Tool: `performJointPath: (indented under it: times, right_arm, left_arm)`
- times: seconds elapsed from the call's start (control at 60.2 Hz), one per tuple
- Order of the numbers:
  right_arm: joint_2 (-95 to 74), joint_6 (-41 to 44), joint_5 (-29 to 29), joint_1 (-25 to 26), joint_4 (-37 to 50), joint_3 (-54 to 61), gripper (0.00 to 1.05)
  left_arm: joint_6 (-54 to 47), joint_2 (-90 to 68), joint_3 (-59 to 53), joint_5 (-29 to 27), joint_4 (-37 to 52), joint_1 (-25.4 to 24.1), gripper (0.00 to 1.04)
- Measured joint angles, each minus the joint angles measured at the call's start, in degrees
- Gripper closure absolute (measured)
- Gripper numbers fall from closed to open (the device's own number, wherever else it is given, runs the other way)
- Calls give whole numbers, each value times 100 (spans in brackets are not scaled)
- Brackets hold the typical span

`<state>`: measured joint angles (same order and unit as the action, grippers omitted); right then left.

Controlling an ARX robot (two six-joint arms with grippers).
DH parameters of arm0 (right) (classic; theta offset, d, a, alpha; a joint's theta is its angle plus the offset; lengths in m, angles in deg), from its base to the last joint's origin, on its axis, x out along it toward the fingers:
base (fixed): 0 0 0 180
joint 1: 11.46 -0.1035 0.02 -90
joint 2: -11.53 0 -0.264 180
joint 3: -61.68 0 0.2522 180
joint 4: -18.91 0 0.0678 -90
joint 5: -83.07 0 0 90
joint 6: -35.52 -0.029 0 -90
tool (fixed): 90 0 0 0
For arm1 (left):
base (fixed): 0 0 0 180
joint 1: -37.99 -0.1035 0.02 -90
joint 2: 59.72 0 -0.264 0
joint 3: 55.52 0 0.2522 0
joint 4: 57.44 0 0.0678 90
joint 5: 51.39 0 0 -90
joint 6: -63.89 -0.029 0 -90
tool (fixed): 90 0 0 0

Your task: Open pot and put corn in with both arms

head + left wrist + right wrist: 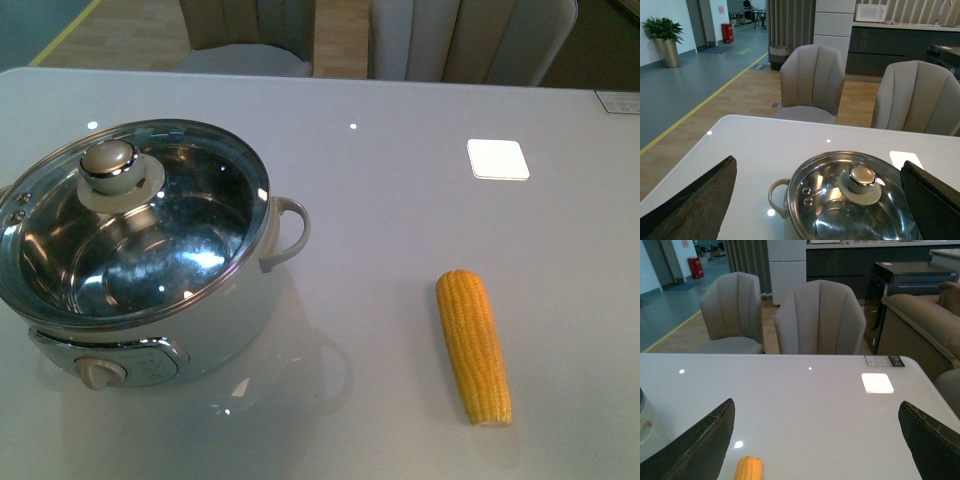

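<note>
The white pot [230,310] stands on the left of the table with its glass lid [190,215] on and a chrome knob [110,165] on top. The yellow corn [474,346] lies flat on the table to the right of the pot, well apart from it. No arm shows in the front view. My left gripper [820,200] is open above the table, its fingers wide on either side of the pot [777,197] and lid knob [861,178]. My right gripper [817,440] is open with nothing between its fingers; the corn's tip [748,469] shows near one finger.
The pot has loop side handles [290,228] and a cream dial [100,373] on its front. A bright white square [497,159] lies on the table at the back right. Grey chairs [812,82] stand beyond the far table edge.
</note>
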<state>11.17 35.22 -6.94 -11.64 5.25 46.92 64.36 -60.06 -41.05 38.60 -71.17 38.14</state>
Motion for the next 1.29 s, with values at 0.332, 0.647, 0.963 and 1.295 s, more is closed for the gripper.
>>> performJointPath:
  times: [0.332,0.647,0.963,1.295]
  right_arm:
    - [0,0,0,0,0,0,9]
    - [2,0,2,0,0,0,9]
    - [4,0,2,0,0,0,9]
    - [4,0,0,0,0,0,9]
  left_arm:
    - [0,0,0,0,-2,0,7]
    - [654,-1003,686,389,-1582,76,7]
    - [715,-4511,1786,623,1040,382,7]
    - [225,-9324,3036,339,3591,1036,7]
